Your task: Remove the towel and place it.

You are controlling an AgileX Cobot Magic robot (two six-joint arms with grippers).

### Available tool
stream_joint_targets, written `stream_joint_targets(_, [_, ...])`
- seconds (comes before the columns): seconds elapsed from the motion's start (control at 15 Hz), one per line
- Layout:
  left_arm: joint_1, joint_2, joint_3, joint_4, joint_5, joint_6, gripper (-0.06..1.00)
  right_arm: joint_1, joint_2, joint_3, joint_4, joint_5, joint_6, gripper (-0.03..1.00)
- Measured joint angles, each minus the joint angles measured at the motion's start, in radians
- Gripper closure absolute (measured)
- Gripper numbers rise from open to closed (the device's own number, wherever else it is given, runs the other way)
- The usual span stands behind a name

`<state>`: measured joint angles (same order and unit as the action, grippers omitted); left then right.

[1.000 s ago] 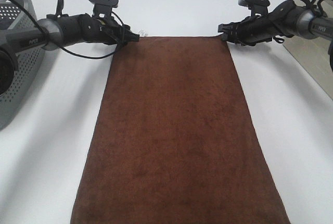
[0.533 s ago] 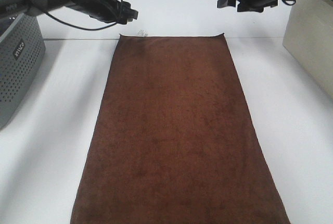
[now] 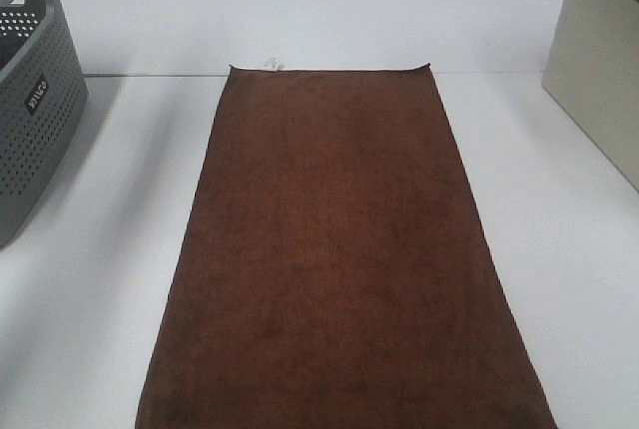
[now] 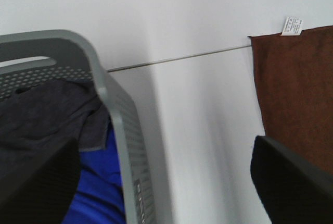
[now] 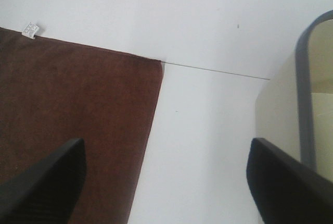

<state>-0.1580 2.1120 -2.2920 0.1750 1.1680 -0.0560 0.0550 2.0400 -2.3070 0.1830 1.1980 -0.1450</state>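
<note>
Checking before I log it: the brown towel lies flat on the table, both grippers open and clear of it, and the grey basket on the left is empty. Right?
Not quite: the grey basket is not empty. The left wrist view shows dark grey and blue cloth inside it. The rest holds: the brown towel lies flat, and the left gripper and right gripper are open, clear of it.

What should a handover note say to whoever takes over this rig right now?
Left pincer: open, empty, up over the grey basket side.
Right pincer: open, empty, above the towel's far right corner, near the beige bin.
Towel: spread flat on the white table, white tag at the far edge, nothing touching it.
Done: towel laid out and not gripped.
Left: seemingly nothing but parking the arms; check the placement.
</note>
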Motion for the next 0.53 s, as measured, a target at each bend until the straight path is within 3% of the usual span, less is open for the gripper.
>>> stream_joint_targets(0.27, [0.002,-0.116,0.048,-0.050,0.041,0.017,0.15,0.000,-0.180,0.117,0.007,0.011,0.003,0.16])
stream_joint_targets(0.4, [0.002,-0.223,0.196,-0.086,0.041,0.025,0.17,0.000,-0.341,0.292,0.007,0.013,0.003,0.16])
stream_joint_targets(0.53, [0.002,-0.381,0.432,-0.071,0.017,-0.002,0.17,0.000,-0.528,0.519,0.009,0.004,0.013,0.16])
